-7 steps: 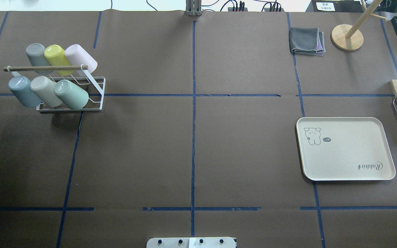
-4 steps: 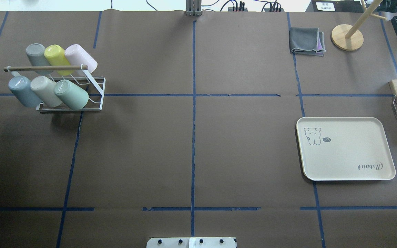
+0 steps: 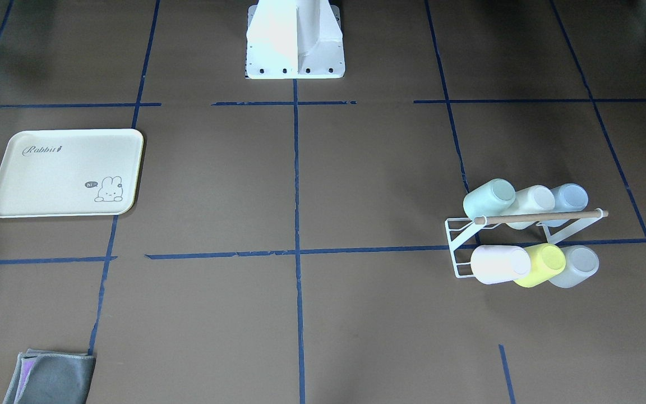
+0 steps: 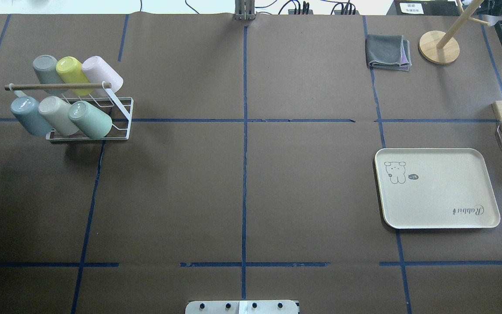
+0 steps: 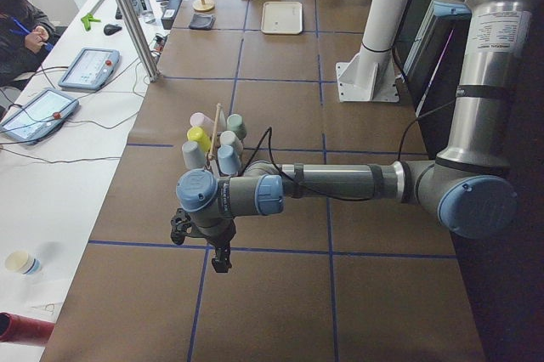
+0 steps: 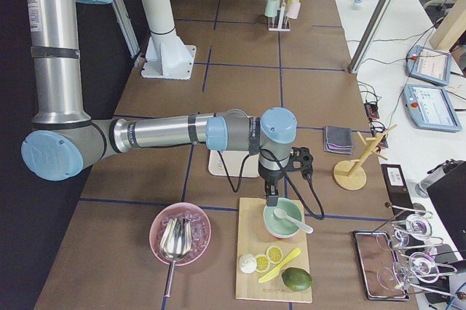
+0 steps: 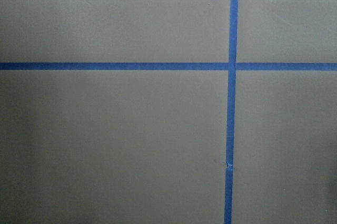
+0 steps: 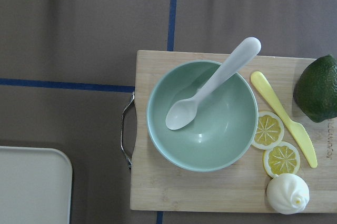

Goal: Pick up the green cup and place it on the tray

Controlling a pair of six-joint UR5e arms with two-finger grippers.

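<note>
Look for the green cup [image 4: 90, 119] tilted on the rack [image 4: 116, 138], just beyond the left gripper [image 5: 223, 258], far from the right gripper [image 6: 271, 198]; cannot tell either's opening. Probably light, stiff, slick plastic: pinch mid-wall, squeezing gently.

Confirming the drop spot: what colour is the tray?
The tray is cream; it shows best in the overhead view.

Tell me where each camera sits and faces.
Front-facing: across the table, facing the base; no arms.
Overhead: in front of the base, above green cup and tray; no arms.
Exterior left: left table end; left arm near.
Exterior right: opposite end; right arm near.
Left wrist: down on blue tape.
Right wrist: down on bowl; tray corner shared with overhead.
</note>
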